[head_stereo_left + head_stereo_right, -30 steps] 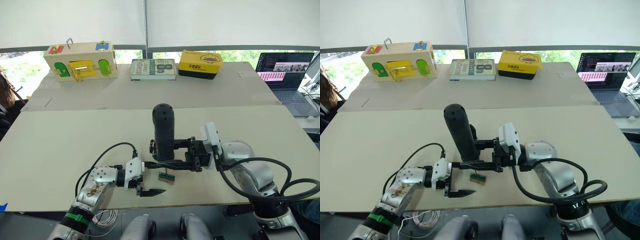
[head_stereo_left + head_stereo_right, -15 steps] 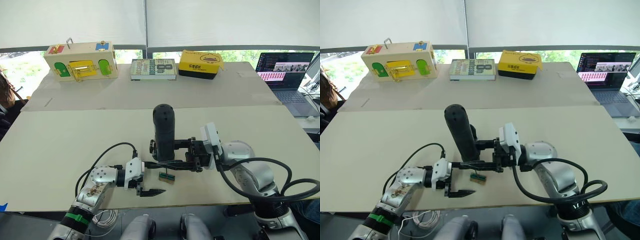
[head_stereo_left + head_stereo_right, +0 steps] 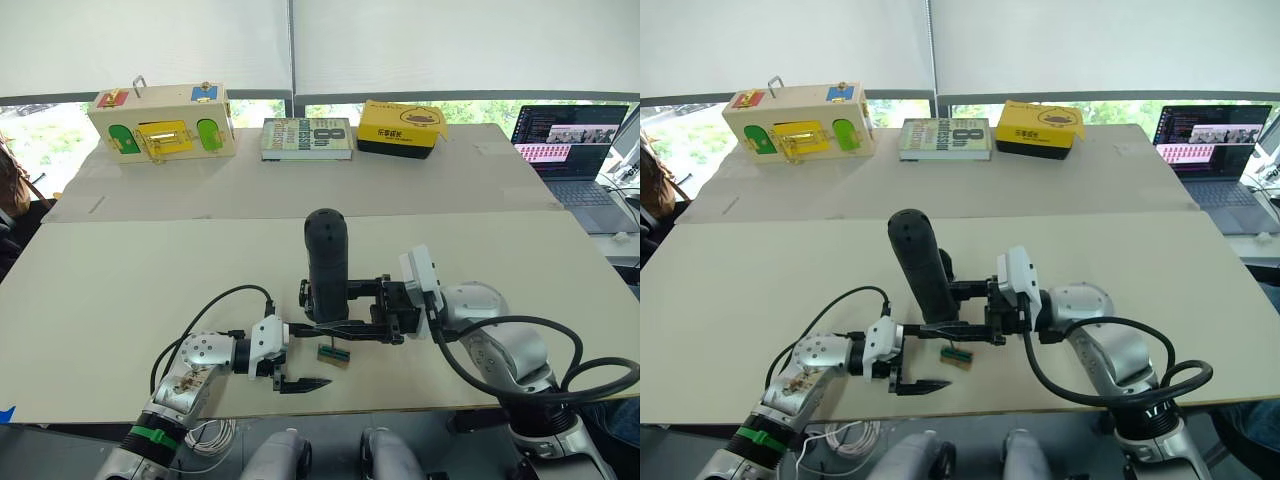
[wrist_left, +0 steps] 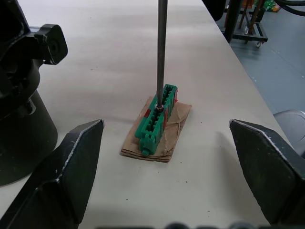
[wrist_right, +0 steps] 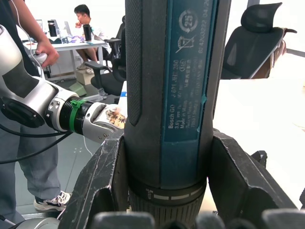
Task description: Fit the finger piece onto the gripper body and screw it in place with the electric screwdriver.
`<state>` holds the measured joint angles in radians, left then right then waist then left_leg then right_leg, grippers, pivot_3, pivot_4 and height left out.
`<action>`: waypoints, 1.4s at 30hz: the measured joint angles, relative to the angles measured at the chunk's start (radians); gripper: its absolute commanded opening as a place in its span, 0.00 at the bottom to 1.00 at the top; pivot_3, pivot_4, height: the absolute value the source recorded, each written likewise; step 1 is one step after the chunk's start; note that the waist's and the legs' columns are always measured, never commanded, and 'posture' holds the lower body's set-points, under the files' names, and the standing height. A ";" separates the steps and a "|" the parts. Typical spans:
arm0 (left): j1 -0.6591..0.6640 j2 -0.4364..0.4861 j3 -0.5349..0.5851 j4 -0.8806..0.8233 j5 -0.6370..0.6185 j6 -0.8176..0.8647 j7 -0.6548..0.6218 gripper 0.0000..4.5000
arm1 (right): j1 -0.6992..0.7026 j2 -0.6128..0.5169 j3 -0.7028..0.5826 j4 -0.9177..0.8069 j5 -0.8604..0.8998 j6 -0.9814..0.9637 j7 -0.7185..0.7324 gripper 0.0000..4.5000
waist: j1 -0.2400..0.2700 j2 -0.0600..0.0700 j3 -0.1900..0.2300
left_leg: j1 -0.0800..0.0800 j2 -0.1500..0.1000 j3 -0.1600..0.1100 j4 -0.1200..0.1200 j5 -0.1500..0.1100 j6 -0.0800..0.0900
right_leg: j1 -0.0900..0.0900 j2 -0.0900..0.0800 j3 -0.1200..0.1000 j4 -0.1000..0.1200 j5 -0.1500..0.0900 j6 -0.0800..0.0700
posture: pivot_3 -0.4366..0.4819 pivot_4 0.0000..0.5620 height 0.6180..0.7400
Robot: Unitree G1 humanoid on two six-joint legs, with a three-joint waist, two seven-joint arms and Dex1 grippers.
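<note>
Nothing moved: electric screwdriver (image 3: 327, 262) stays upright between right jaws.

Pale beige surface (image 3: 120, 290), seam across it where two boards meet. Far edge, 10 to 1 o'clock: wooden latch box (image 3: 163, 126), book (image 3: 306, 138), yellow-black pouch (image 3: 400, 128). Open laptop (image 3: 572, 150) at 2 o'clock. White roller blinds (image 3: 150, 45) over windows, greenery in the gap below. Right wrist view: office chairs (image 5: 251, 36), desk (image 5: 71, 45), seated person (image 5: 88, 26), grey floor.
</note>
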<state>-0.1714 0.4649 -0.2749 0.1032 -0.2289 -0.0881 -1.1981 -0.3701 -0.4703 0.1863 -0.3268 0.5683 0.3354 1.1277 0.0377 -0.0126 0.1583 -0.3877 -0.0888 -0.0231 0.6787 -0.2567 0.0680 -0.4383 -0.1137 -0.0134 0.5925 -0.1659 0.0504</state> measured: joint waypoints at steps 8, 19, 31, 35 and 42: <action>0.020 0.000 0.019 -0.003 -0.016 -0.020 -0.001 0.99 | 0.000 0.002 0.001 -0.009 0.003 0.001 -0.002 0.43 | -0.001 0.000 0.000 | -0.002 0.000 0.000 -0.001 0.000 0.000 | 0.000 0.000 0.000 0.000 -0.001 -0.001 | 0.48 0.27 1.00; 0.059 0.025 0.059 -0.033 -0.092 -0.016 -0.042 0.99 | -0.016 0.006 -0.005 -0.047 0.035 0.017 -0.019 0.43 | -0.024 0.000 0.002 | -0.003 0.000 0.000 -0.003 -0.001 0.003 | -0.003 0.001 0.000 0.000 -0.002 -0.003 | 0.48 0.27 1.00; 0.114 0.100 0.143 -0.075 -0.195 0.044 -0.091 0.99 | -0.076 0.003 -0.034 -0.094 0.094 0.076 -0.053 0.43 | -0.026 -0.003 0.008 | -0.015 -0.001 0.000 0.000 -0.002 0.004 | -0.018 0.002 0.000 0.002 0.003 -0.011 | 0.48 0.27 1.00; 0.130 0.130 0.188 -0.143 -0.264 0.134 -0.083 0.99 | -0.090 -0.001 -0.057 -0.112 0.131 0.100 -0.071 0.43 | -0.026 -0.003 0.009 | -0.018 -0.001 0.000 -0.001 0.002 0.009 | -0.019 0.002 -0.001 0.002 0.004 -0.013 | 0.48 0.27 1.00; 0.129 0.151 0.285 -0.205 -0.331 0.247 -0.029 0.99 | -0.116 -0.034 -0.108 -0.155 0.203 0.146 -0.105 0.43 | -0.026 -0.003 0.009 | -0.018 -0.002 0.000 0.000 0.001 0.009 | -0.019 0.003 -0.001 0.002 0.004 -0.013 | 0.48 0.27 1.00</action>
<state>-0.0421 0.6158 0.0098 -0.1015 -0.5598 0.1586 -1.2270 -0.4865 -0.5045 0.0787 -0.4818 0.7718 0.4816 1.0232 0.0121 -0.0155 0.1677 -0.4059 -0.0904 -0.0230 0.6782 -0.2556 0.0773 -0.4576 -0.1107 -0.0142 0.5940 -0.1614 0.0379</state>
